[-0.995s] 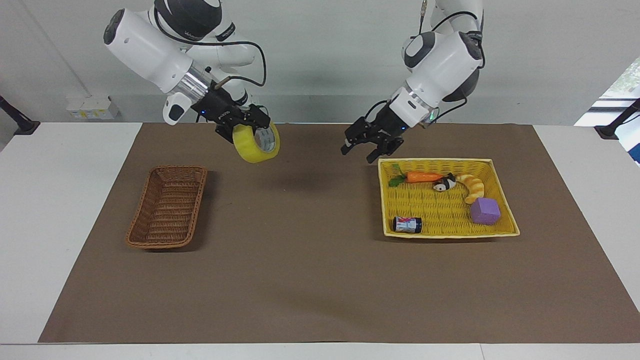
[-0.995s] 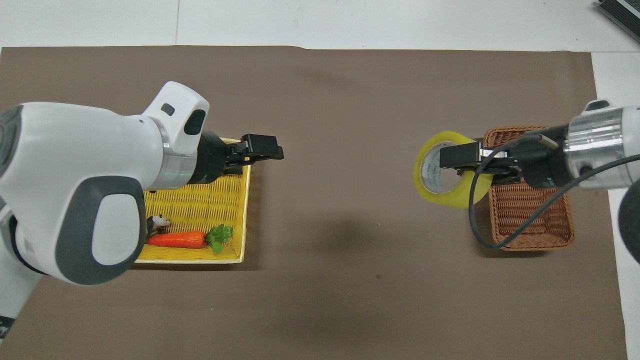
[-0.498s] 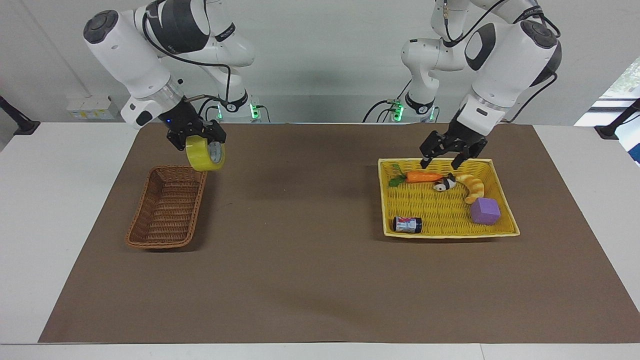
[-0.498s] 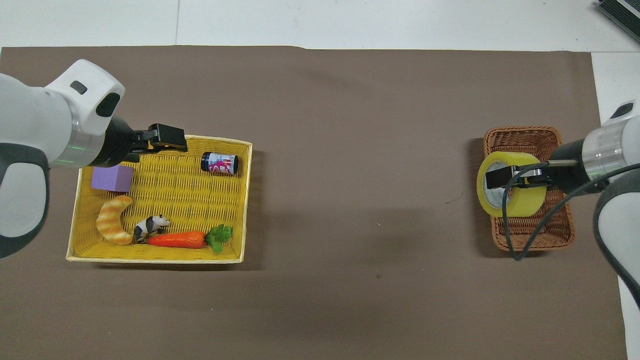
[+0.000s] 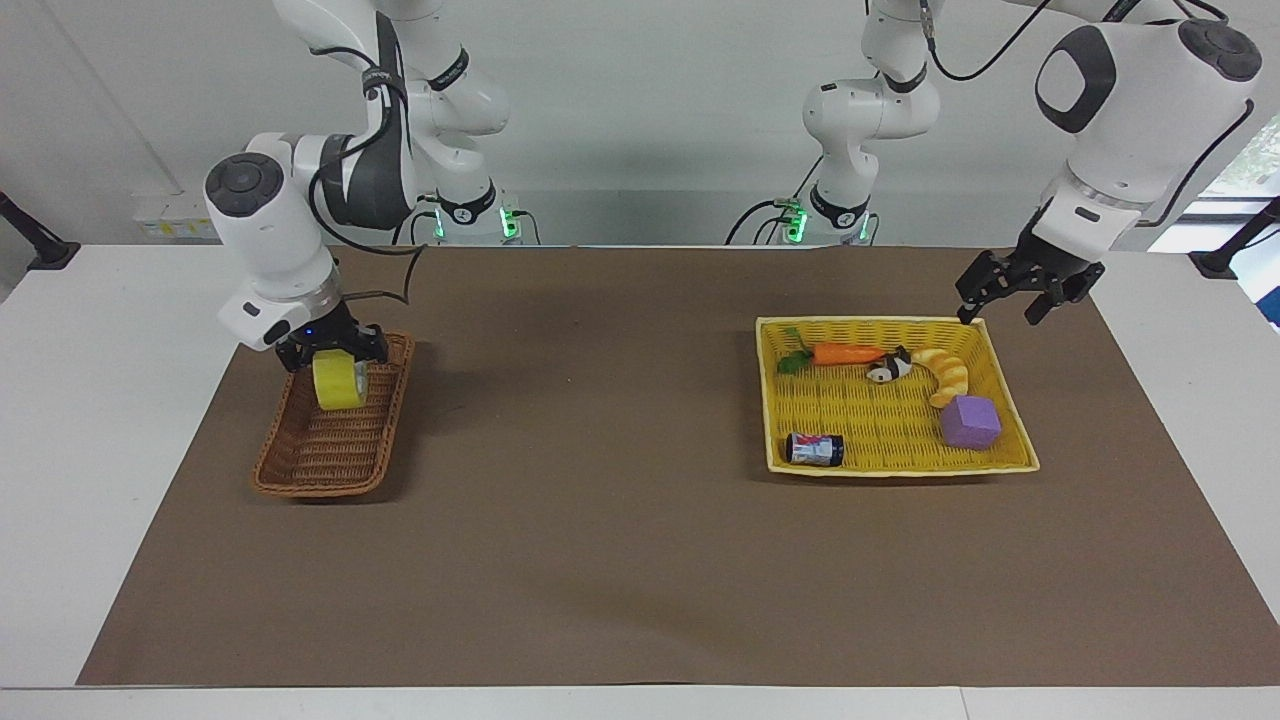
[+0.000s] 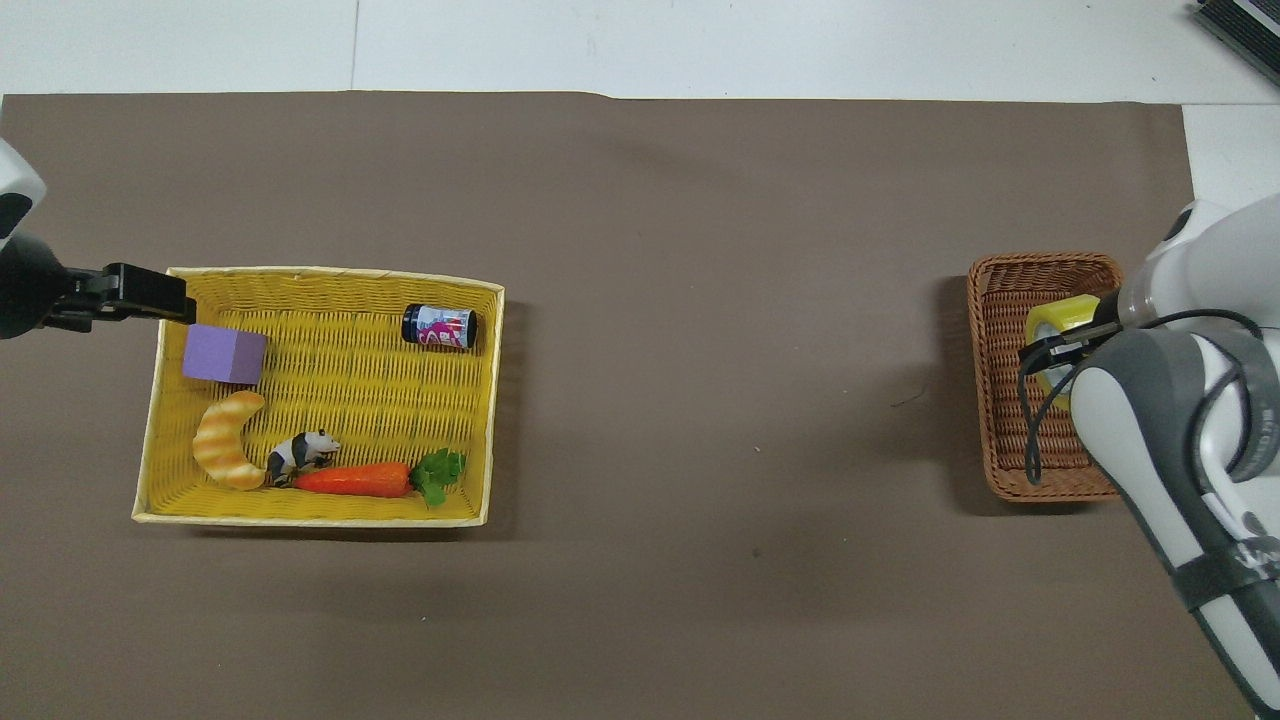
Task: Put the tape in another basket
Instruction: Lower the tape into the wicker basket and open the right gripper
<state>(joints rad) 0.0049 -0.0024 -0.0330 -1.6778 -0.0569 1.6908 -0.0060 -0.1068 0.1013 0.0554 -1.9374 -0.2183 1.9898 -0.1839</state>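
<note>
At nine o'clock on the bench as the facing camera shows it, my right gripper (image 5: 335, 366) is at the basket (image 5: 318, 489), clamped on the tape (image 5: 340, 386). The roll stands on edge between the fingers, at the half of the basket nearer to my bases. I cannot tell whether its underside touches the woven floor. I judge this to be the placing step, with the carry done and the release still to come. The next move calls for a short descent until the roll bears on the weave. Then I should part the fingers and lift straight up, so that neither finger drags the roll over or catches the sloping side. A roll on its edge may tip or roll a little when freed. Across the bare middle of the brown mat (image 5: 600, 520), at three o'clock, lies the yellow tray (image 5: 900, 470) with a carrot (image 5: 848, 353), a panda figure (image 5: 888, 370), a croissant (image 5: 945, 375), a purple block (image 5: 970, 422) and a small dark can (image 5: 814, 449). The can's label shows pink and white marks, but I can read no word or brand on it, nor any print on the tape. At one o'clock from the tray, my left gripper (image 5: 998, 314) waits over its corner, fingers apart and holding nothing.
</note>
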